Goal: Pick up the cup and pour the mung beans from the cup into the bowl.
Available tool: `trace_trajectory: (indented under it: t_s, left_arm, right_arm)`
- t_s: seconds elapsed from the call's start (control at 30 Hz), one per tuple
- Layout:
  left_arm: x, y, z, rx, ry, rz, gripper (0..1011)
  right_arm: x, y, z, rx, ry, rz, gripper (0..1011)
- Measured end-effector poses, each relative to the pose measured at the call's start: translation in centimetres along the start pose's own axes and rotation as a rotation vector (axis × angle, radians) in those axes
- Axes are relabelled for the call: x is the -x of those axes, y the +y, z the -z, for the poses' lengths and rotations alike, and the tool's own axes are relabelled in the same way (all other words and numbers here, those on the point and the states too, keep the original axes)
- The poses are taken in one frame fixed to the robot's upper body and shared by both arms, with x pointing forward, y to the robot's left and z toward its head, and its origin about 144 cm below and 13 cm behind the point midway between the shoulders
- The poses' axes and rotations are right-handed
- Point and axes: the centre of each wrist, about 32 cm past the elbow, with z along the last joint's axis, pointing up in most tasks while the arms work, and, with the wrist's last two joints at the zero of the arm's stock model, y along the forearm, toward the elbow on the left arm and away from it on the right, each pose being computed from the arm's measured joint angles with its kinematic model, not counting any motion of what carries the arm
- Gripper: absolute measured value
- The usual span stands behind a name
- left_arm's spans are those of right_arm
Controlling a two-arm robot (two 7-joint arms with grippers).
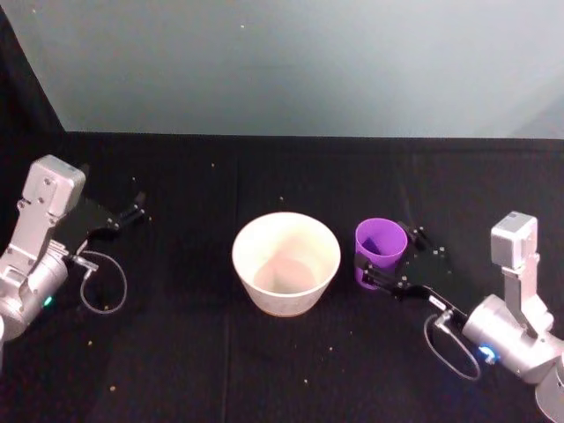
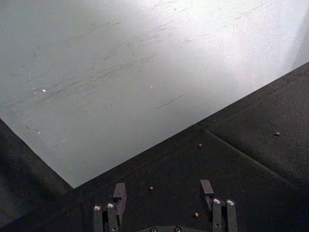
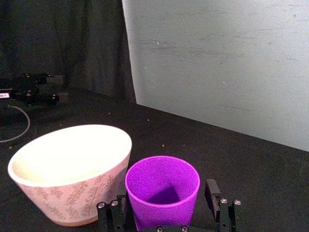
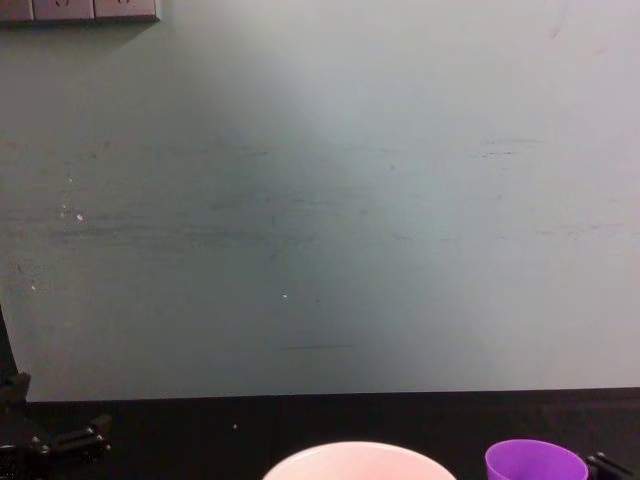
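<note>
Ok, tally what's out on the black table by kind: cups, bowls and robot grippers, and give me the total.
Cups: 1, the purple cup
Bowls: 1, the pale bowl
Grippers: 2, the left gripper off to the side and the right gripper with its fingers either side of the purple cup
Total: 4

Head view looks down; chest view low, forward-facing; both share bowl point(image 1: 286, 264), cup point(image 1: 381, 251).
</note>
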Motion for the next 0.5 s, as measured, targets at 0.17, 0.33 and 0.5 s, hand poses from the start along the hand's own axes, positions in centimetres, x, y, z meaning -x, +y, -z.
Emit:
trace_trajectory:
  t_s: [0.17,0.33,0.5]
  left_arm:
    - [0.0,0.0,0.0,0.0,0.0,0.0,1000]
    - [0.0,0.0,0.0,0.0,0.0,0.0,1000]
    - [0.0,0.0,0.0,0.0,0.0,0.0,1000]
  right_arm:
    - [-0.1,0.8,-0.3,0.002,-0.004,-0.005,1003]
    - [-0.2,1.3,-0.3,0.011,-0.011,-0.008,1003]
    - [-0.2,1.3,-0.3,0.011,-0.011,-0.009,1002]
